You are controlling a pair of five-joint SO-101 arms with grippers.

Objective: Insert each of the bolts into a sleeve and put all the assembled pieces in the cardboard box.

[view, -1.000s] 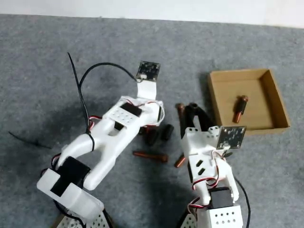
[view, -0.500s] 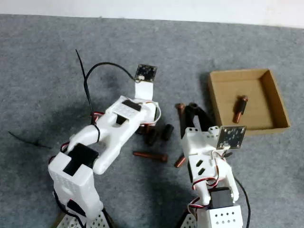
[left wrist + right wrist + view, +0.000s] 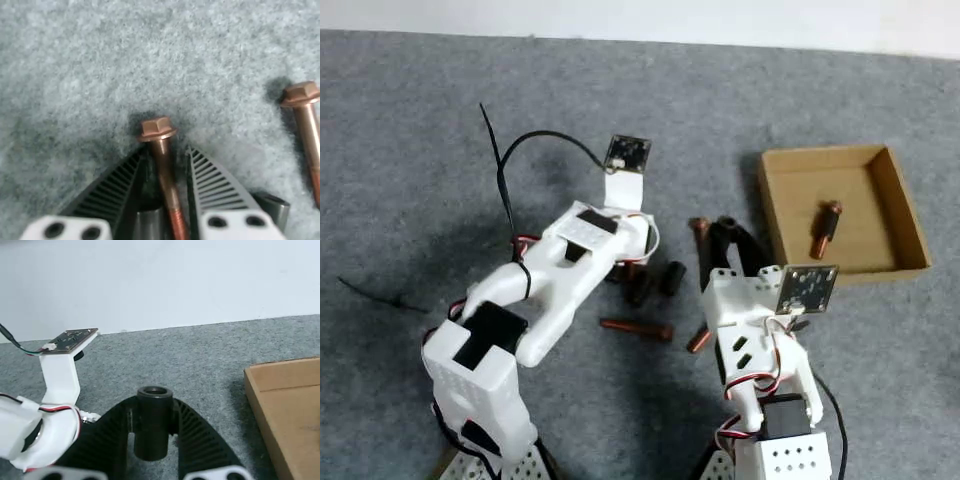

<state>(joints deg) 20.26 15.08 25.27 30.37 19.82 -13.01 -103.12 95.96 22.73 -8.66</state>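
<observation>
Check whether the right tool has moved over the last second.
No. In the high view the right tool, shut on the sleeve, keeps the same spot beside the cardboard box, no nearer to its wall and no farther from it.

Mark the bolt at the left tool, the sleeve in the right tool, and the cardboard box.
bolt (image 3: 158, 129), left wrist view, on its hex head.
sleeve (image 3: 152, 425), right wrist view, on its side wall.
cardboard box (image 3: 798, 210), high view, on its bare floor.

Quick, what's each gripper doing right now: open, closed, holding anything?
Left gripper: part open around a bolt, head sticking out past the fingertips.
Right gripper: closed on a black sleeve, held upright.
</observation>
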